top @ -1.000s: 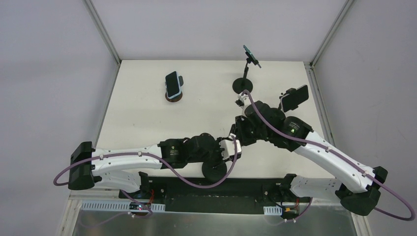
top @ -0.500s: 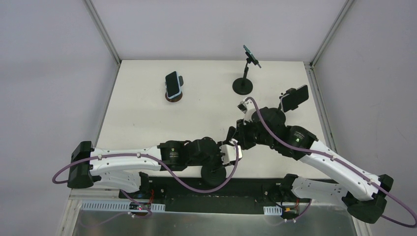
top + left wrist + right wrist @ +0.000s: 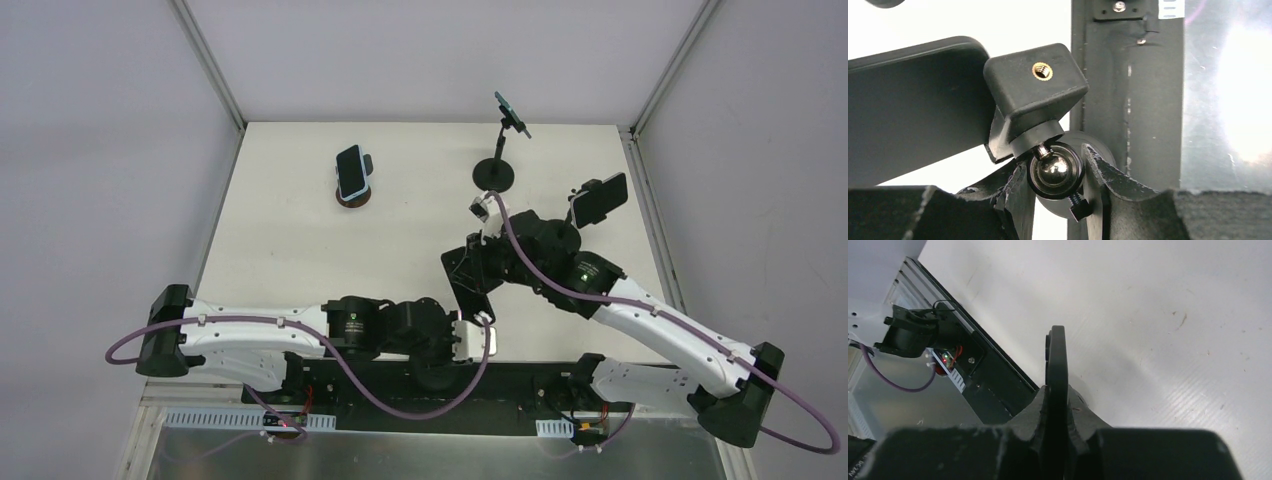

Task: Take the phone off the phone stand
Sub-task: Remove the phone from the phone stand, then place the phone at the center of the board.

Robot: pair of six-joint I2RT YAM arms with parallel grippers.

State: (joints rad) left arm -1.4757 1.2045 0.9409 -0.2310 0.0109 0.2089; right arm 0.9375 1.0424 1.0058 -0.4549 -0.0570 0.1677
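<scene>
looks like the right end effector (image 3: 1058,405), clamped on the flat black phone (image 3: 1057,360), just swung it away while the left end effector (image 3: 1055,170), pinching the black ball-joint phone stand (image 3: 1035,100), backs off, so it's probably nearly free

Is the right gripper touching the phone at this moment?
Touching. The right wrist view shows it: the phone, seen edge-on, is pinched between the closed jaws of the right gripper, with no gap on either side.
</scene>
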